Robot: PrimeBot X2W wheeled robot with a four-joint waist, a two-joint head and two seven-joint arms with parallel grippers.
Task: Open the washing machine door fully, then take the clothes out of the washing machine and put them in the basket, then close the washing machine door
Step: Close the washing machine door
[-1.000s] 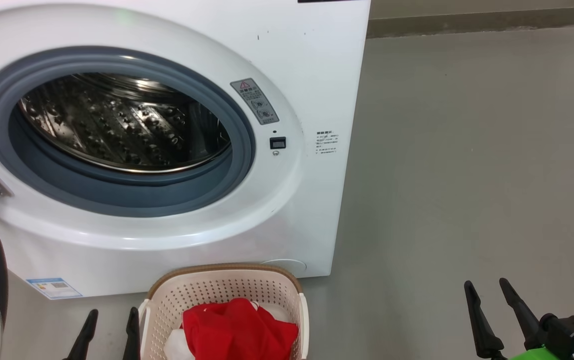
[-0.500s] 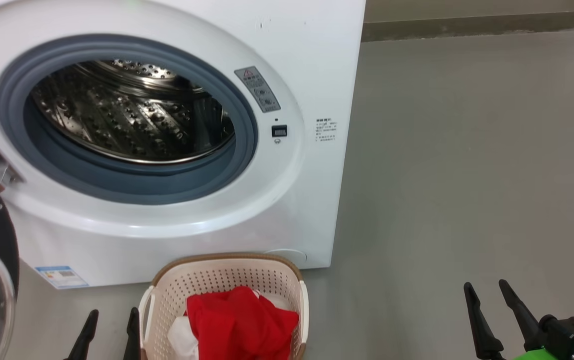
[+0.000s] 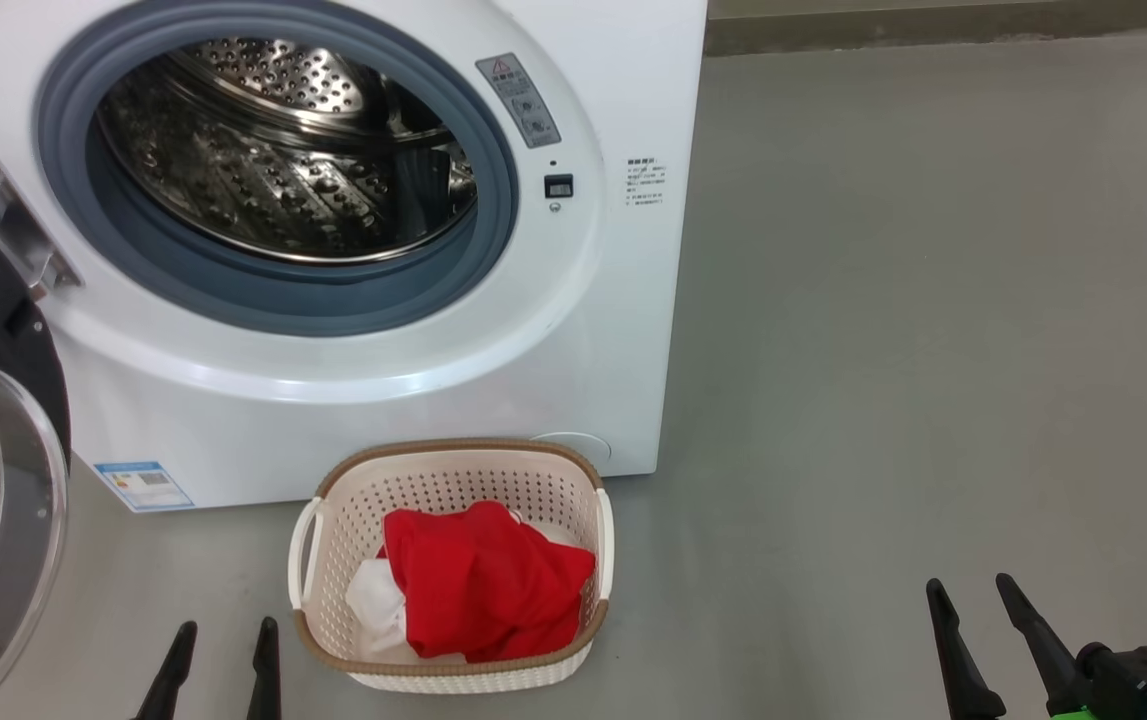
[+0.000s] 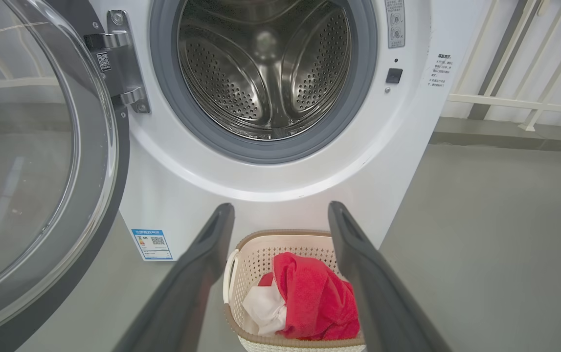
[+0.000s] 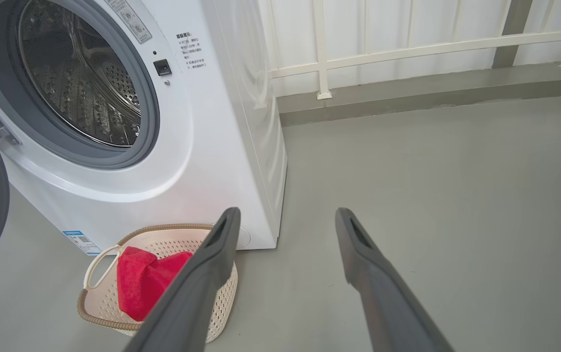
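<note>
**Washer unloading scene, head view.** The big white front-loading washing machine (image 3: 573,330) is standing on the grey floor (image 3: 933,350). Its large round black-rimmed glass door (image 3: 3,480) is hanging wide open on the metal hinge (image 3: 8,225) at the robot's left. The perforated steel drum (image 3: 283,150) is showing shiny metal inside the grey rubber gasket (image 3: 263,300). The bright red and white clothes (image 3: 483,590) are lying bunched in the small cream-white perforated plastic basket (image 3: 453,448), which is sitting on the floor just in front of the machine. The white patch at their left edge may be a separate garment. The left end effector (image 3: 225,630) is hovering near the basket's left side, its 2 dark fingers spread and gripping nothing. The right end effector (image 3: 969,585) is hovering well apart to the right, its 2 fingers likewise spread and empty.
</note>
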